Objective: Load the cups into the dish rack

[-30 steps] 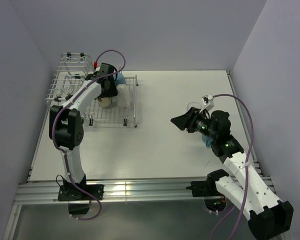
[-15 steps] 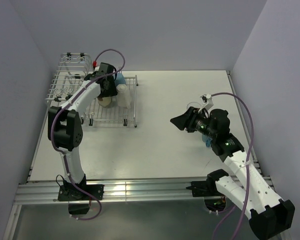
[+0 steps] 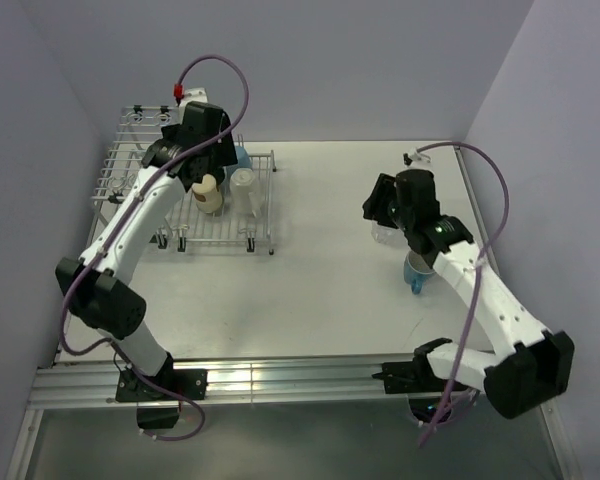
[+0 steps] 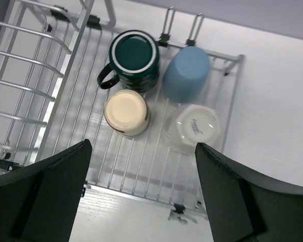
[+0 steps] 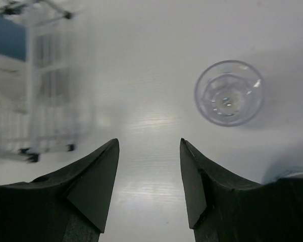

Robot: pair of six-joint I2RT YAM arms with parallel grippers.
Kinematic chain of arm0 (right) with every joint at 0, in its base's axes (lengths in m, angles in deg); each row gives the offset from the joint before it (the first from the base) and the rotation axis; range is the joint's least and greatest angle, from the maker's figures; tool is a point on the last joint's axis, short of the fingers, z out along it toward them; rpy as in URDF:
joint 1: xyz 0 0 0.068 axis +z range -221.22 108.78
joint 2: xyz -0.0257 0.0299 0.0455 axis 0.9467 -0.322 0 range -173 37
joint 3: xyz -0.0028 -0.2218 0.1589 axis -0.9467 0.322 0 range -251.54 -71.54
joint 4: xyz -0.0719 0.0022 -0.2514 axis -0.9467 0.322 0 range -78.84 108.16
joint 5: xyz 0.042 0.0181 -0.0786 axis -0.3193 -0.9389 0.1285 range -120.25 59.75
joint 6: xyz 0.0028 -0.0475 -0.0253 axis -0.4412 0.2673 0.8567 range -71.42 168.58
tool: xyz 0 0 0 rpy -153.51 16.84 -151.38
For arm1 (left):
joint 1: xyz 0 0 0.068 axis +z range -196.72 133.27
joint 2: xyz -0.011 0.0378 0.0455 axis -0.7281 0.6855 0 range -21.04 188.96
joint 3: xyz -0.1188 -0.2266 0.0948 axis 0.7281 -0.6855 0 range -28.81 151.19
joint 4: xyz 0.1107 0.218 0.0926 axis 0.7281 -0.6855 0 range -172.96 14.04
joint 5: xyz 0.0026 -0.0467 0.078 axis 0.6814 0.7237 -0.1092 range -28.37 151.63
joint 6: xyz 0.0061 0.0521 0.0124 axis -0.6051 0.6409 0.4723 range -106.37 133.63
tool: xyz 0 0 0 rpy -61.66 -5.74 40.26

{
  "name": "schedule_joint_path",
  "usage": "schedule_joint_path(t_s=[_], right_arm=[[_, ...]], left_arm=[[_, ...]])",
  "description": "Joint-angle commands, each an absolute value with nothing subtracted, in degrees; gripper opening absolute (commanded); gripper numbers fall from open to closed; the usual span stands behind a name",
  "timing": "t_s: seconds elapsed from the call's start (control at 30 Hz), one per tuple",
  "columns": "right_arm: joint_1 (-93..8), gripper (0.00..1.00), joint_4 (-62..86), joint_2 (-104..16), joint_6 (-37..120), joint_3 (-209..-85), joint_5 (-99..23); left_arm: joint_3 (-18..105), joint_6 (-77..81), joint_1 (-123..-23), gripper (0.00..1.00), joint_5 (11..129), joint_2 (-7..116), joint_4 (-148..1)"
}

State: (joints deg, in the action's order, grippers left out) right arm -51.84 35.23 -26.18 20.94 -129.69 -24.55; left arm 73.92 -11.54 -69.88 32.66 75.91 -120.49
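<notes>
1. Left wrist view: the left gripper (image 4: 143, 151) hangs above the silver wire dish rack (image 4: 141, 174), its jaws spread wide with nothing between them.
2. Four cups sit bottom-up on the rack's flat grid tray: a dark teal ceramic mug (image 4: 135, 59), a blue plastic tumbler (image 4: 186, 74) just beside it, a cream ceramic mug (image 4: 126, 112) in front of the teal one, and a clear faceted glass (image 4: 194, 128) at the tray's edge.
3. The taller basket section lies to the left of the teal mug.
4. On the right wrist view, the right gripper (image 5: 149, 143) is over the white table (image 5: 151, 60), jaws parted and empty.
5. A pale round cup (image 5: 228, 93) stands mouth-up on the table, ahead and to the right of those jaws; clear or polished metal, I cannot tell.
6. From the top camera, a blue mug with white inside (image 3: 417, 272) rests on the table near the right arm, well apart from the rack.
</notes>
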Motion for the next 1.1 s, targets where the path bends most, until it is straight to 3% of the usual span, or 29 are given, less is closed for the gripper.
schedule_joint_path(t_s=[0.0,0.37,0.83,0.97,1.07], right_arm=[[-51.62,0.59,40.07,-34.44,25.11,-135.17,-9.18],[-51.97,0.59,38.49,-53.51,26.96,-142.37,-2.04],[-52.58,0.54,36.83,-63.72,26.79,-144.14,-4.49],[-52.94,0.39,35.42,-64.25,26.44,-142.83,-6.08],[-52.94,0.03,35.59,-63.99,26.52,-142.74,-7.22]], left_arm=[[75.69,-10.46,-72.82,0.91,32.88,69.06,-121.32],[63.04,-10.02,-75.73,0.9,40.71,52.54,-115.86],[58.64,-9.93,-75.73,0.9,41.68,49.1,-115.42],[57.94,-10.1,-75.73,0.9,42.11,49.01,-115.16],[57.06,-10.45,-75.73,0.89,43.34,48.57,-114.37]])
